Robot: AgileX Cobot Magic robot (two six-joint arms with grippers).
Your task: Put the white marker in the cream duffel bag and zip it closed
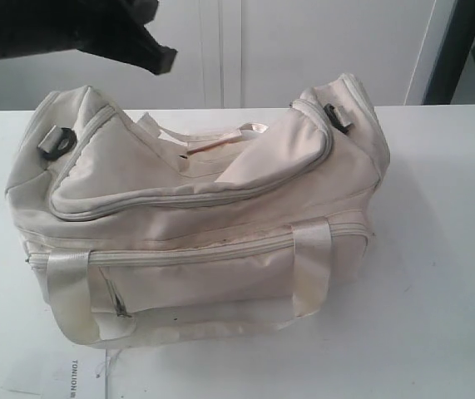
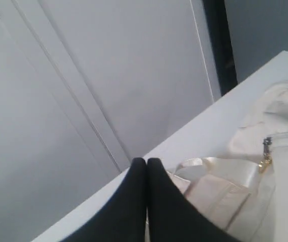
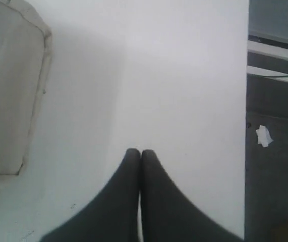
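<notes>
No marker shows anywhere, so whether it lies inside the bag (image 1: 220,199), sitting mid-table, I cannot tell. Right of it the right gripper (image 3: 140,152) hovers over bare table (image 3: 184,75), tips pressed together on nothing; at the far left the left gripper (image 2: 147,161), likewise closed and empty, is held high and level, away from the zip charm (image 2: 261,164), which it should pinch squarely and draw along the zip.

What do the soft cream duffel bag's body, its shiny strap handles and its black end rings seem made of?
Cream duffel bag: woven fabric, probably canvas or nylon, matte; it creases and sags softly. Strap handles: synthetic webbing, satin sheen catching light. Black end rings: likely plastic or coated metal; too small to tell.
</notes>
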